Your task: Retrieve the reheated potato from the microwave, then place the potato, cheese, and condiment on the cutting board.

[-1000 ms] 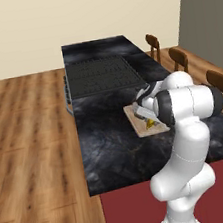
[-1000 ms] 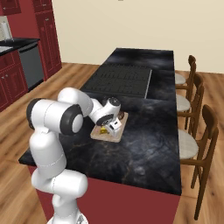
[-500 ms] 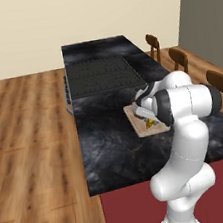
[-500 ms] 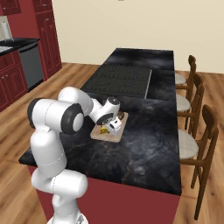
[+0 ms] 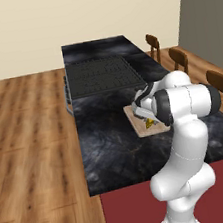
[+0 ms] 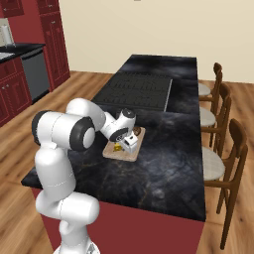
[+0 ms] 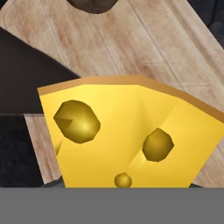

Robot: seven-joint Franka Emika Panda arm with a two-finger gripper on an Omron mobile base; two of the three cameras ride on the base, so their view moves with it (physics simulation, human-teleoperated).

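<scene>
Step in hand looks like setting the cheese (image 7: 131,135) down on the cutting board (image 6: 130,153). To do it well, the robot should lower straight until the wedge's base sits flat on the wood, well inside the board's edge, then part the fingers fully and lift vertically so the wedge isn't dragged or tipped. It should also keep clear of the brown rounded thing (image 7: 94,4) at the board's far side, prob the potato, though too little of it shows to be sure.

Cheese sits right up against the hand cam, over bare board wood; in the right base view it's a yellow speck (image 6: 117,147) under the hand, on the board's near half. Whether it already touches the board can't be told.

Gripper (image 5: 148,120): fingers hidden by the wedge and the wrist, so how far apart they stand, and whether they grip the cheese, can't be told.

Arm pose: folded tight, elbow high on the base side of the board, forearm reaching down and fwd, hand low over the board, pointing roughly downward
</scene>
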